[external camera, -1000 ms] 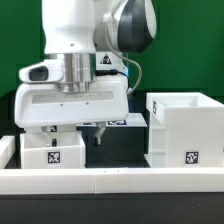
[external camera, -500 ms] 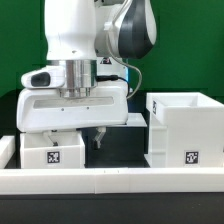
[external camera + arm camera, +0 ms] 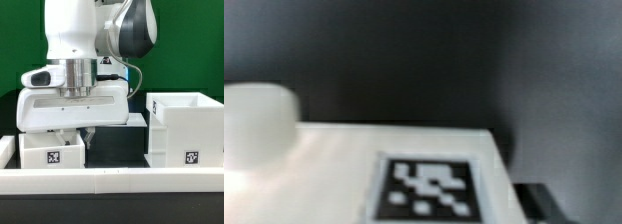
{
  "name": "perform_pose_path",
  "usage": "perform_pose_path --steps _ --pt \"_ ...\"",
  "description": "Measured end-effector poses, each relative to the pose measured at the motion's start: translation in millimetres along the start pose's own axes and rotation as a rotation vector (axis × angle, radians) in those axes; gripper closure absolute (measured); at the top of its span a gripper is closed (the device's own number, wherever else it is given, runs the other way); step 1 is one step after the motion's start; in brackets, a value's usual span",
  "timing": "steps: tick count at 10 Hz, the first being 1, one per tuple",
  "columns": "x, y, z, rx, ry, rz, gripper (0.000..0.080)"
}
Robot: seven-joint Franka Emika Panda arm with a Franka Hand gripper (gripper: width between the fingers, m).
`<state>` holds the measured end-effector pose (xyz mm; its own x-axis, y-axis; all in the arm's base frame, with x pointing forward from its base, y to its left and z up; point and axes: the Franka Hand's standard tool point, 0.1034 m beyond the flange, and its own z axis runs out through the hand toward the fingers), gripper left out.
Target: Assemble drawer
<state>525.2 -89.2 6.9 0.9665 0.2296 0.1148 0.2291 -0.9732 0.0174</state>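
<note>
Hanging low over a small white tray at the exterior view's left end of the black bench, the jaws reach down to its upper rim, partly open and closing, but I cannot tell whether they grip anything. The tray's square tag faces the exterior camera. The tall open-topped housing stands well apart near the bench's right end, behind the low border wall along the near edge.
</note>
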Motion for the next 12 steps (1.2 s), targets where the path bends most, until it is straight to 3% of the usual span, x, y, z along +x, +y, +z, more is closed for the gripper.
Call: perform_pose_path --steps 1,2,7,10,12 --pt "0.0 0.0 0.0 0.000 0.000 0.000 0.0738" --pt "0.0 0.0 0.0 0.000 0.000 0.000 0.0758" --pt "2.5 -4.3 -1.1 -0.003 0.004 -0.025 0.0758" --pt "9.6 -23.1 -20.5 -0.002 0.018 -0.074 0.0758" --pt "3.3 -22.9 -29.5 0.020 -0.002 -0.126 0.0758"
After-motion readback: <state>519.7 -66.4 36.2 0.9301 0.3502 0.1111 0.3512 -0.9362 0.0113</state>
